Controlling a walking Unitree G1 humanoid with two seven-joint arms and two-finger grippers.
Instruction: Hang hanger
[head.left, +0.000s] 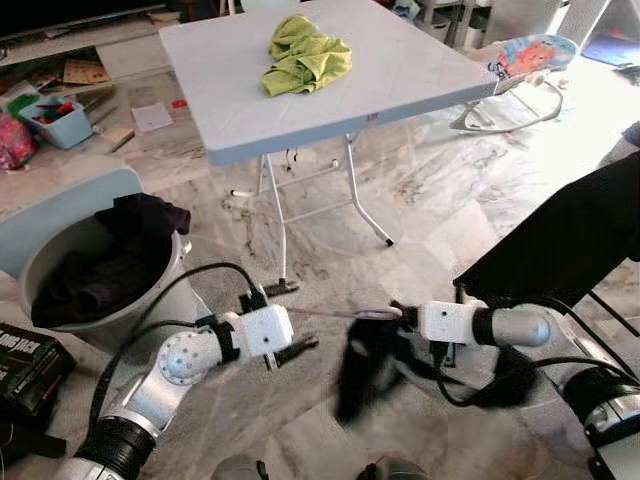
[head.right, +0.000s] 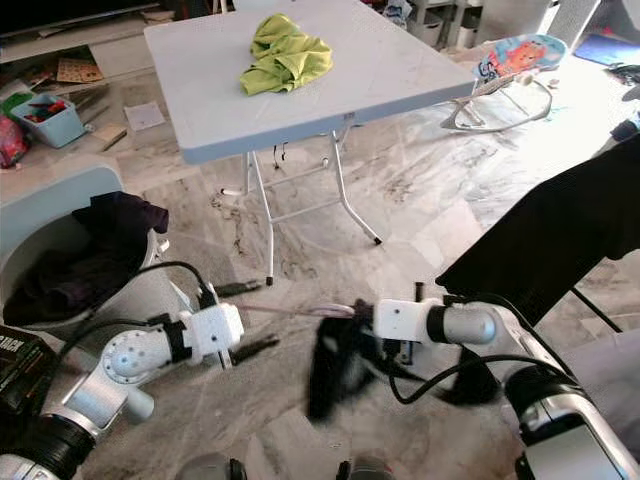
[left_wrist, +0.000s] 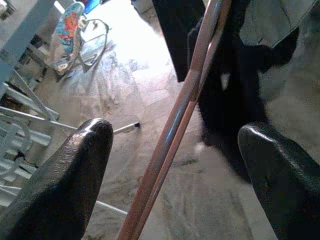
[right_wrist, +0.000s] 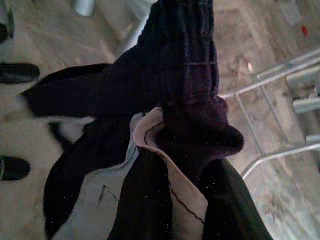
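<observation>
Pale marble floor (head.left: 450, 200) all round, cluttered at the far left.

Left jaws parted wide, black fingertips (left_wrist: 65, 185) on either side of a thin pink hanger (head.left: 340, 314), not clamped on it as seen from the left wrist. Right jaws just right of centre, buried in a bunched dark garment (head.left: 362, 370); impossible to tell whether open or closed. Hanger stretched level between the two, low over the floor, with the garment drooping from its right end.

Further out: to the near left, a grey laundry tub (head.left: 170, 300) heaped with dark clothes. At the far centre, a folding table (head.left: 400, 70) carrying a crumpled green cloth (head.left: 305, 55). Far right, a baby bouncer (head.left: 530, 55). On the right, a large black cloth (head.left: 570, 240) draped over something, possibly a rack; rail not clearly seen.

Likely step: getting the garment settled on the hanger, with hanging yet to come. Next move probably calls for closing the left jaws on the pink bar, checking that the garment sits securely, then lifting and turning toward the rack on the right. Risk: garment sliding off the right end if tilted.
</observation>
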